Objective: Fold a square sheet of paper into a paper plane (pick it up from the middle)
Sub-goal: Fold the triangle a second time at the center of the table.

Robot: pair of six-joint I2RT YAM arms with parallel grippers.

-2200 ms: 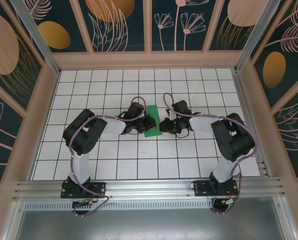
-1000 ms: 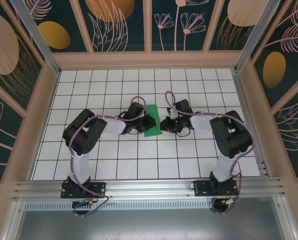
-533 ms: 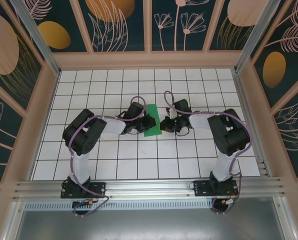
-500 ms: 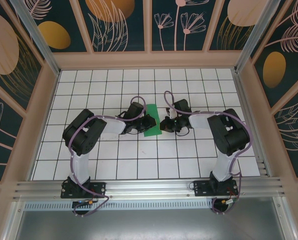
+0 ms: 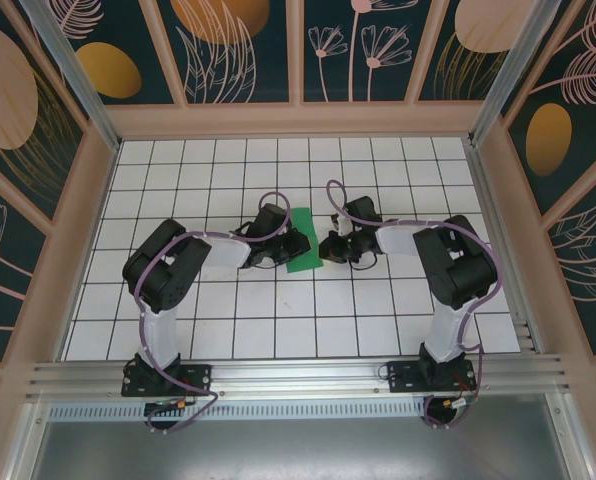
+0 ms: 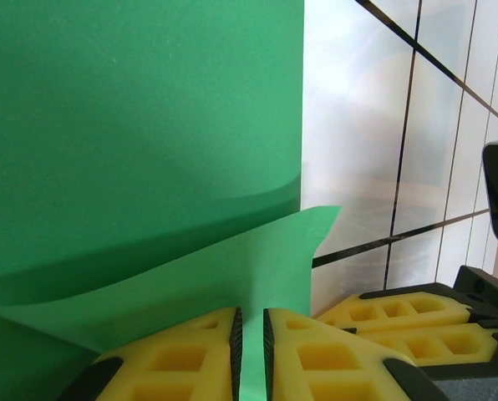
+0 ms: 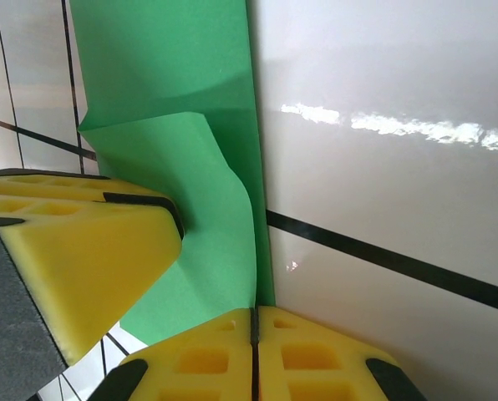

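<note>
Top external: green paper [image 5: 305,232] lies mid-table [image 5: 278,330] between the arms | left gripper [image 6: 251,342] slightly open at its lifted flap | right gripper [image 7: 253,338] pinched together on its edge | thin, floppy, likely creases easily; grip edges lightly.

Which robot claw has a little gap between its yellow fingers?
The left gripper: green paper sits in a thin slit between its fingers. The right gripper has its fingers touching.
</note>
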